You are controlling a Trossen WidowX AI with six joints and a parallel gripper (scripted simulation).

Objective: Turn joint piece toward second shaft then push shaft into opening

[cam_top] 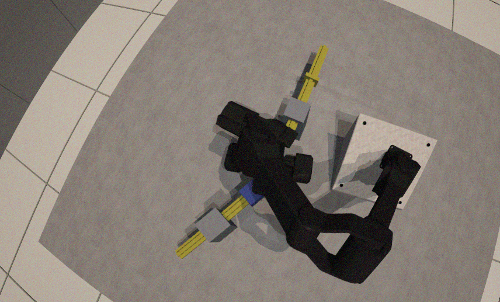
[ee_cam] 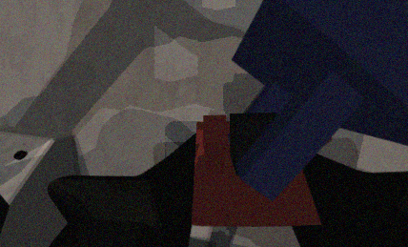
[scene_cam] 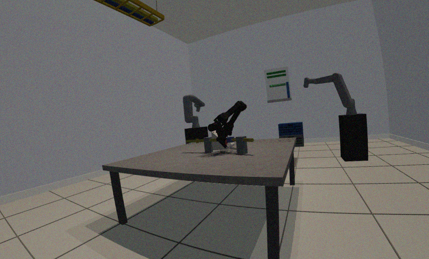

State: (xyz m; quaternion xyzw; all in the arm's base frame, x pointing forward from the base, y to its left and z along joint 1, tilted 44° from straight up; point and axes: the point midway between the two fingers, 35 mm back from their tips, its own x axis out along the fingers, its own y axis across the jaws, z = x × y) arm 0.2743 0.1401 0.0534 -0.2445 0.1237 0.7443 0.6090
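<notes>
The first yellow shaft [cam_top: 234, 208] [scene_cam: 250, 140] [ee_cam: 324, 44] runs through its grey block [cam_top: 214, 225] [scene_cam: 241, 145] and carries a blue end piece [cam_top: 250, 193]. The red joint piece [ee_cam: 255, 208] hangs on the blue fork in the wrist view; the arm hides it from above. My gripper [ee_cam: 231, 136] [scene_cam: 225, 145] is shut on the red joint piece, one black finger on each side. The second yellow shaft [cam_top: 318, 62] [scene_cam: 196, 140], with a collar, passes through the other grey block [cam_top: 297, 110] [scene_cam: 208, 145]. Its inner end shows beside the wrist. The opening's exact direction is unclear.
A pale plate [cam_top: 384, 136] with dark holes stands right of the shafts, under my arm's base. My black arm [cam_top: 284, 191] spans above the blue piece and between the blocks. The table [scene_cam: 196, 174] ends well beyond both shafts. Two grey arms stand on pedestals in the background.
</notes>
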